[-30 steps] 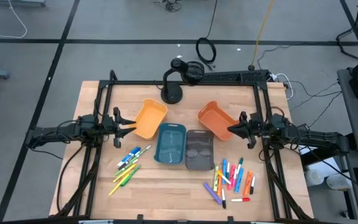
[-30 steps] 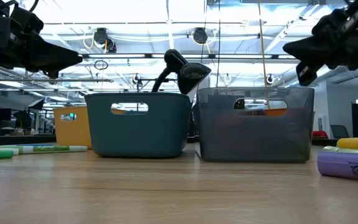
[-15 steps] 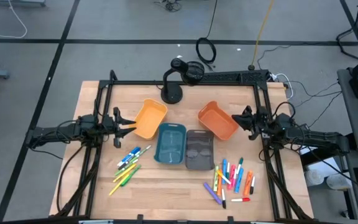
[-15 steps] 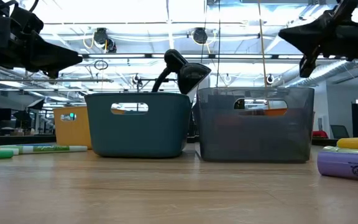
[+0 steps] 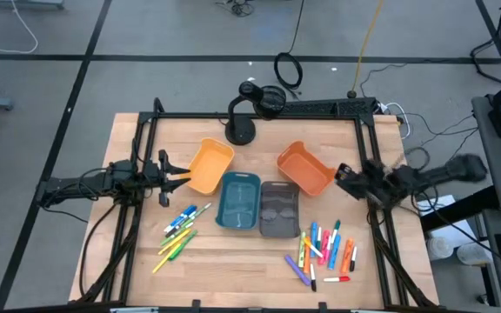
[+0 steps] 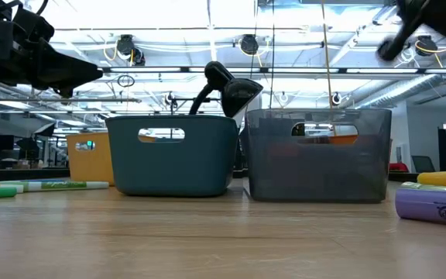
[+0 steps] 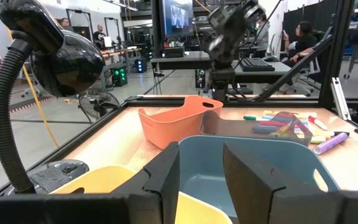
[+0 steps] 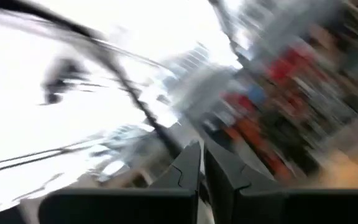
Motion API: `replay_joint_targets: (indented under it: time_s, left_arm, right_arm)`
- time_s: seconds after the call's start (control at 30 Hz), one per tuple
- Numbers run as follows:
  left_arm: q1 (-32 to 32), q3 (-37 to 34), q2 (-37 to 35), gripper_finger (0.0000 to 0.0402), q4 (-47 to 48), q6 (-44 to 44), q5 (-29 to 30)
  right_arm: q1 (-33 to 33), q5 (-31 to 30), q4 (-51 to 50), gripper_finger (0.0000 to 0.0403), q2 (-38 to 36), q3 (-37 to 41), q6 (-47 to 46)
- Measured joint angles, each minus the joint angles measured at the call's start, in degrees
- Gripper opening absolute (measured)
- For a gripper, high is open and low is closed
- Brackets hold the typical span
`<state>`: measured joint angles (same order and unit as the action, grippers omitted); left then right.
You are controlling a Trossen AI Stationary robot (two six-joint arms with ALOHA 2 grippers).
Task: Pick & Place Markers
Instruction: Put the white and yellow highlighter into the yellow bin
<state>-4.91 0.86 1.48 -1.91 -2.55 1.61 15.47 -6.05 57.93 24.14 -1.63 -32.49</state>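
- Right tool sits at right of centre in my high view, just beside the orange bin; its fingers are nearly together, holding nothing.
- Left tool waits at centre left, at the yellow bin, fingers apart and empty.
- Markers lie on the surface: one cluster lower right, another lower left.
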Motion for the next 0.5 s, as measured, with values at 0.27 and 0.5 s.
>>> replay_joint_targets:
  time_s: [0.27, 0.5]
  left_arm:
    - [0.0, 0.0, 0.02, 0.0127, 0.0, 0.0, 0.0]
    - [0.0, 0.0, 0.02, 0.0127, 0.22, 0.0, -0.03]
  right_arm:
    - [21.59, -11.9, 6.44, 0.0057, 26.34, -19.26, 31.17]
    - [26.14, -31.28, -28.52, 0.0156, 46.88, -49.58, 34.0]
